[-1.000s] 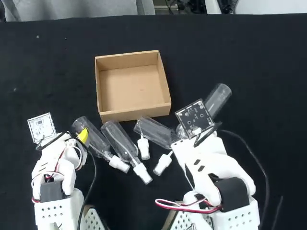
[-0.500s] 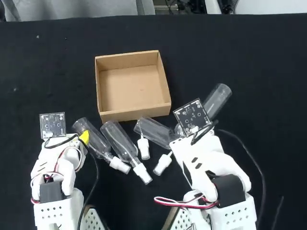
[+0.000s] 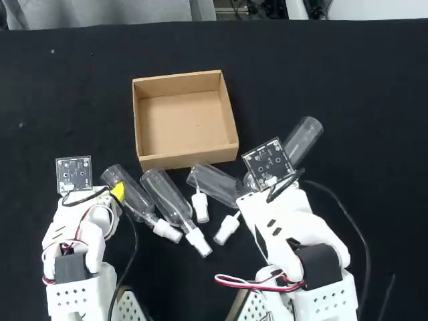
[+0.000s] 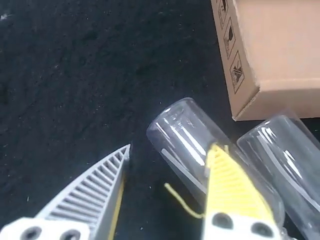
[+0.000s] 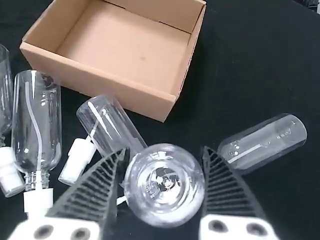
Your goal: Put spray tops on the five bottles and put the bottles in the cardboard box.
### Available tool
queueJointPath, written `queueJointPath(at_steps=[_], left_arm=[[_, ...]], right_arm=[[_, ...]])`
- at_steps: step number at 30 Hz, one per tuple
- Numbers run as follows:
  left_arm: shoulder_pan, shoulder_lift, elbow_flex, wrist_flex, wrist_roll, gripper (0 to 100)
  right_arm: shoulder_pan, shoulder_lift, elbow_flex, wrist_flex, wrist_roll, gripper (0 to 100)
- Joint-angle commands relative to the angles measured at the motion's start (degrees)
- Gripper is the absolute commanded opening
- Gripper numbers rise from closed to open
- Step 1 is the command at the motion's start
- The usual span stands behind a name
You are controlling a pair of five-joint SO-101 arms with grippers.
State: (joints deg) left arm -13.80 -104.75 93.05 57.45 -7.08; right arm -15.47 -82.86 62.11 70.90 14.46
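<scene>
The right jaws are clenched on a clear bottle (image 5: 164, 185), seen end-on just in front of the cardboard box (image 3: 187, 159). The left jaws stand released over the base of the leftmost bottle (image 4: 182, 132), which lies on the counter (image 3: 334, 80) near the box's corner. A loose spray top (image 3: 227, 231) lies close by. The yellow jaw sits over that bottle rather than beside it, so closing may roll it into its neighbour (image 4: 280, 150). The smooth held bottle could also slip.

The black table (image 3: 361, 80) carried an open cardboard box (image 3: 187, 158). At 6 o'clock from it lay three bottles (image 3: 167, 196) and two spray tops (image 3: 200, 206); another bottle (image 3: 302, 139) lay at 4 o'clock.
</scene>
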Motion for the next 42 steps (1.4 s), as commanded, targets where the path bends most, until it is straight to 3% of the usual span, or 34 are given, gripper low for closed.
queueJointPath(at_steps=[1, 14, 28, 39, 42], left_arm=[[-3.3, 0.0, -5.58, -0.18, -1.14, 12], [-4.26, 0.09, -9.8, 1.05, -1.23, 3], [-2.86, 0.7, -20.26, 10.37, -12.22, 3], [4.0, 18.2, -29.49, 10.46, -12.31, 3], [5.23, 22.77, -31.16, 10.55, -12.31, 5]], right_arm=[[-0.79, -0.75, -0.22, -1.58, -0.53, 13.4], [-0.53, -0.75, -0.22, -1.49, -0.53, 13.4], [-0.35, -0.75, -0.22, -1.58, -0.53, 13.4], [-0.09, -0.75, -0.22, -1.85, -0.53, 13.4], [2.81, -0.75, -0.57, -1.93, -1.14, 13.4]])
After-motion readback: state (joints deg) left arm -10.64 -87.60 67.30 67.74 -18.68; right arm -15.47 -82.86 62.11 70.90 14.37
